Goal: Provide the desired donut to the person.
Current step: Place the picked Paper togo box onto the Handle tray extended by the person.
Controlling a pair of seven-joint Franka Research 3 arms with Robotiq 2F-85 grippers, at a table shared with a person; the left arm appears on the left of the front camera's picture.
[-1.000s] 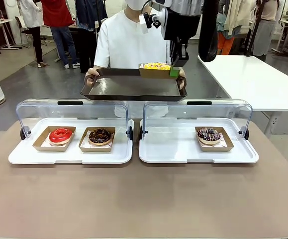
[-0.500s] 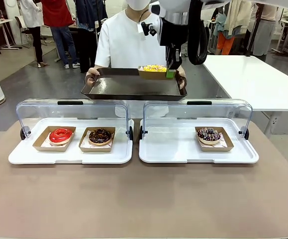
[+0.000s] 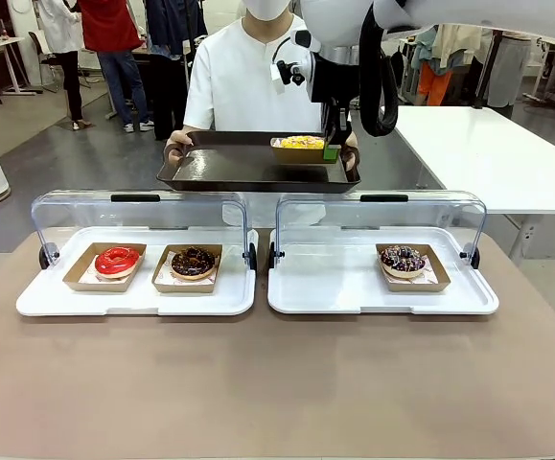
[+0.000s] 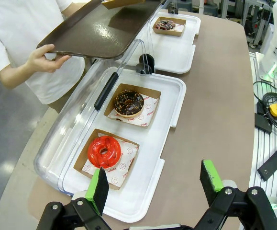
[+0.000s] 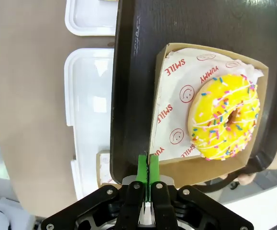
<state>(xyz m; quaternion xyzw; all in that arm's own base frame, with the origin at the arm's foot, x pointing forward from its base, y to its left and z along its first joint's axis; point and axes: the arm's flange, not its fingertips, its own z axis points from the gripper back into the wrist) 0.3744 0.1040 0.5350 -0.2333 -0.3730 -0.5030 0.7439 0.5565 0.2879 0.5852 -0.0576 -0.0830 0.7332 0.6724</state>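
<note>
A yellow sprinkled donut (image 3: 302,142) (image 5: 225,117) lies in a paper-lined cardboard box (image 5: 174,120). My right gripper (image 3: 331,150) (image 5: 146,167) is shut on that box's side wall and holds it over the far right part of a dark brown tray (image 3: 248,171) (image 5: 133,72). Whether the box rests on the tray I cannot tell. The person (image 3: 248,81), in a white shirt, holds the tray with a hand (image 4: 42,57) at each end. My left gripper (image 4: 155,184) hangs open by the left end of the table, with nothing between its fingers.
Two white display trays (image 3: 138,302) (image 3: 325,287) stand on the brown table with their clear lids (image 3: 138,216) up. The left one holds a red donut (image 3: 117,260) (image 4: 105,151) and a chocolate donut (image 3: 194,261) (image 4: 128,102); the right one holds a dark sprinkled donut (image 3: 403,259).
My right gripper has come down a little with the boxed yellow donut, closer to the tray's surface. The left gripper has stayed open.
</note>
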